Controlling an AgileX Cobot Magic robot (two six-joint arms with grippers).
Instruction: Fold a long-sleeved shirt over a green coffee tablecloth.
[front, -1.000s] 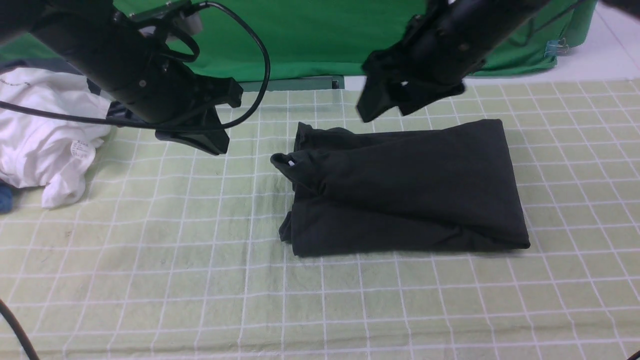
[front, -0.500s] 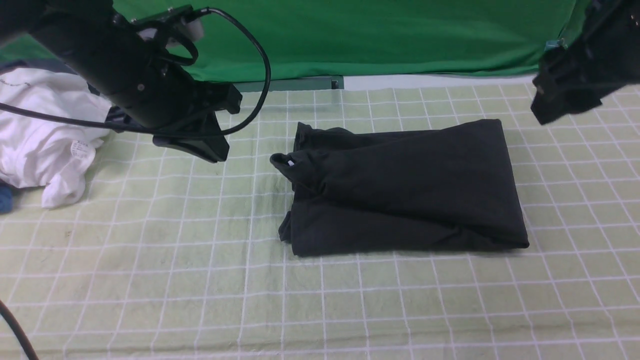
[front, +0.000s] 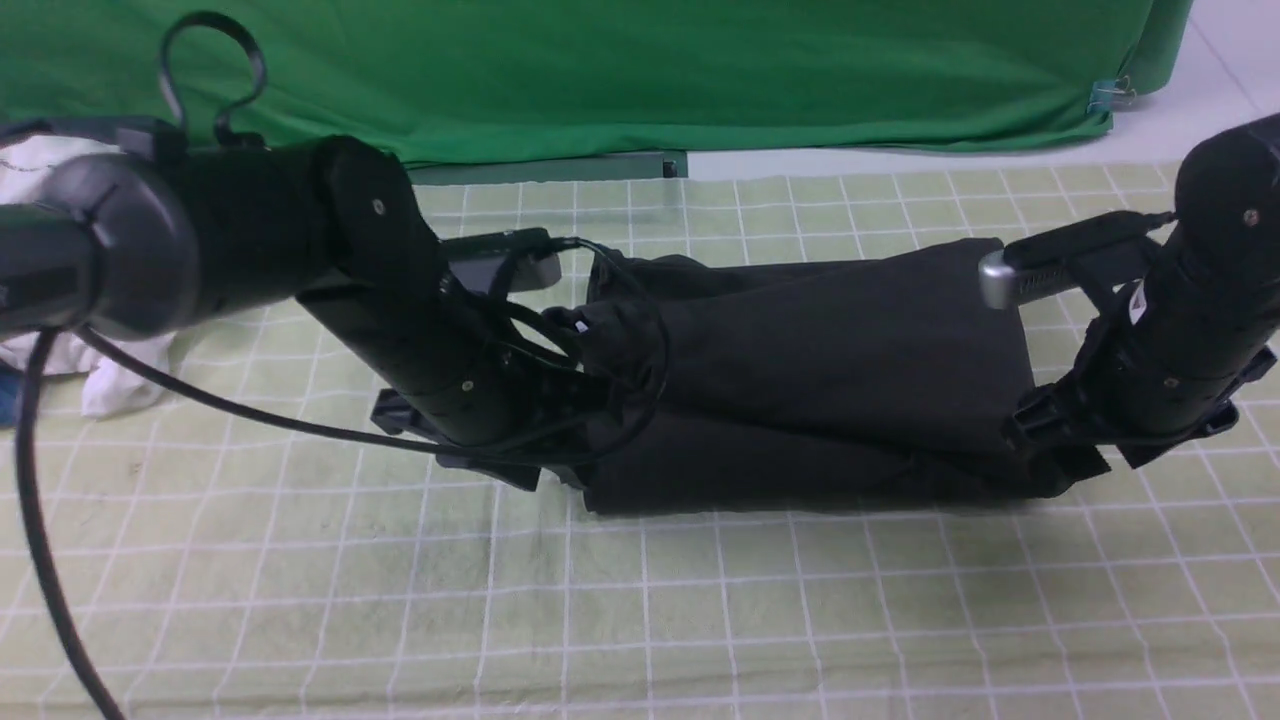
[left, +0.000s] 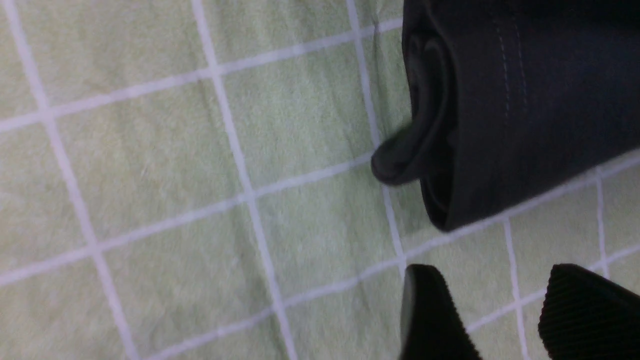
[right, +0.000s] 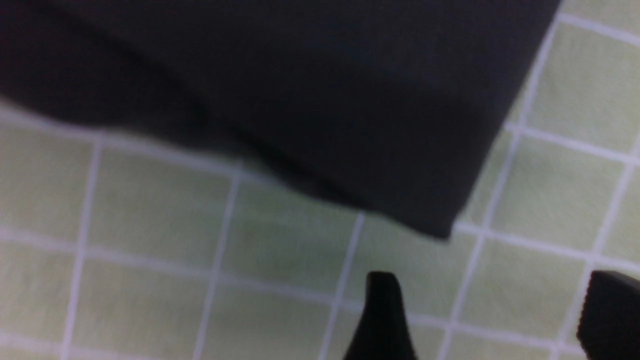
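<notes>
We see the long-sleeved shirt (front: 820, 380) lying folded on the green coffee tablecloth (front: 300, 580). Left gripper (left: 505, 310) sits low by its near-left corner, jaws parted and empty; right gripper (right: 487, 315) by the near-right corner, jaws spread wide, holding nothing.

Folded black shirt (front: 830, 370) on checked tablecloth (front: 300, 580)
</notes>
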